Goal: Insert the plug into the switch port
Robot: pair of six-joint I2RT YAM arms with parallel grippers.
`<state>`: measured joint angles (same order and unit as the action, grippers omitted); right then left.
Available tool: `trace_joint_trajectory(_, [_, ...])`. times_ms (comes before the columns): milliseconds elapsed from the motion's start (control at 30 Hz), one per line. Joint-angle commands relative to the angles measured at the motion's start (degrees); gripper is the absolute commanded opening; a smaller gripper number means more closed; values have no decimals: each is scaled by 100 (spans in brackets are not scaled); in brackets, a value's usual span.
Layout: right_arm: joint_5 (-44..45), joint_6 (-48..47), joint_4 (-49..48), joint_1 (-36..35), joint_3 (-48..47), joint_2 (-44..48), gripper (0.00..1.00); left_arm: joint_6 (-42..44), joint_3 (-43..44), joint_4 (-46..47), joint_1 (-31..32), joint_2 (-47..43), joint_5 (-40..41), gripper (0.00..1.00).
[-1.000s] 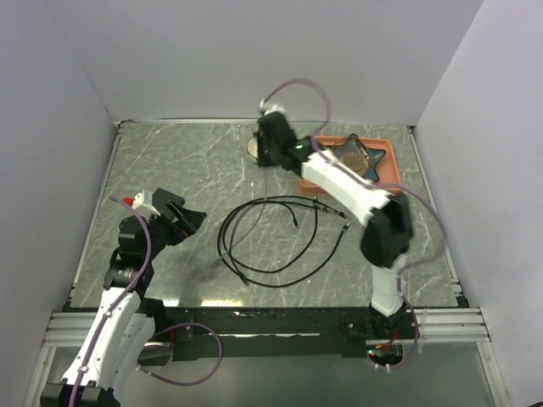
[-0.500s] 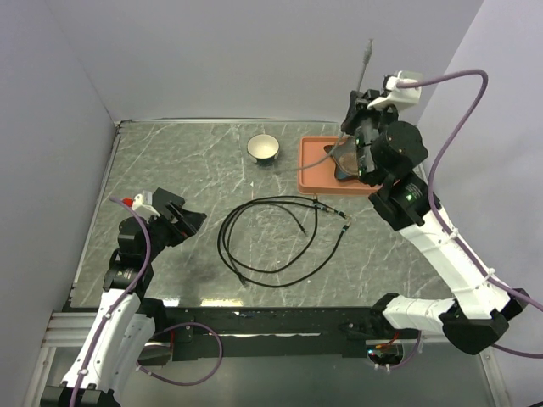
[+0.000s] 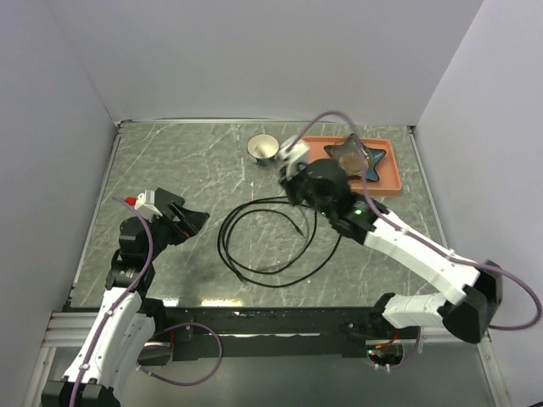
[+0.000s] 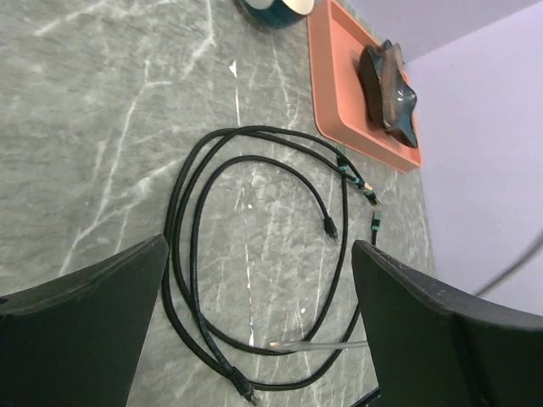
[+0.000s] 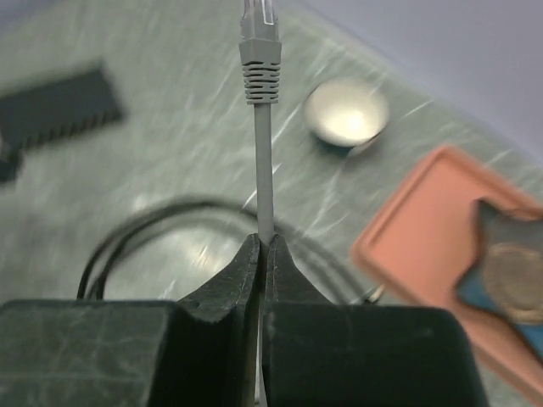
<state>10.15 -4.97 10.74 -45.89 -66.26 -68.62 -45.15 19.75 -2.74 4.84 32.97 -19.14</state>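
As the grey plug [image 5: 259,34] stands straight up beyond the fingertips in the right wrist view, carried in the air above the table [image 3: 170,161], the right gripper [image 5: 261,244] is pinched shut on the grey cable [image 5: 264,170] a little below the plug's ribbed boot. Any marking on the plug is too small to read. From above, the right arm [image 3: 407,250] runs from its elbow at the near right corner up and leftward across the table, its wrist poised over the far edge of the coiled black cable [image 3: 271,242], between that coil and the cup [image 3: 264,147]. To the right of the cup lies the orange tray [image 3: 392,174], with a dark star-shaped dish [image 3: 352,155] resting in it. On the left side of the table the left arm [image 3: 127,263] is folded close to its base. The left gripper [image 3: 185,215] points toward the coil with its jaws spread wide, holding nothing and well apart from the cable.
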Motion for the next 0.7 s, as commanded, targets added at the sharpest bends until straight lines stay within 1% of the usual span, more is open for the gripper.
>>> trace_joint_trajectory(0, [-1699,-250,384,-271,280,-528,0,-178,-234,827,-1,86,-555,96])
trace_joint_trajectory(67, [-2199,-224,411,-359,289,-880,0,-223,-348,1126,-1,52,-722,96])
trace_joint_trajectory(133, [-2516,-92,333,-386,263,-1161,0,-301,-419,1319,-1,17,-837,96])
trace_joint_trajectory(200, [-2964,22,201,-403,289,-1285,0,-398,-541,1627,-1,-80,-1003,96])
trace_joint_trajectory(300, [-3387,242,-89,-438,368,-1435,0,-565,-700,2084,-1,-256,-1240,97])
trace_joint_trajectory(433, [-3581,339,-152,-491,377,-1584,0,-741,-893,2541,-1,-641,-1400,99])
trace_joint_trajectory(533, [-3722,348,-151,-526,386,-1602,0,-847,-1016,2752,-1,-879,-1409,96])
trace_joint_trajectory(667, [-3775,322,-99,-579,377,-1628,0,-969,-1087,3007,-1,-1029,-1523,90])
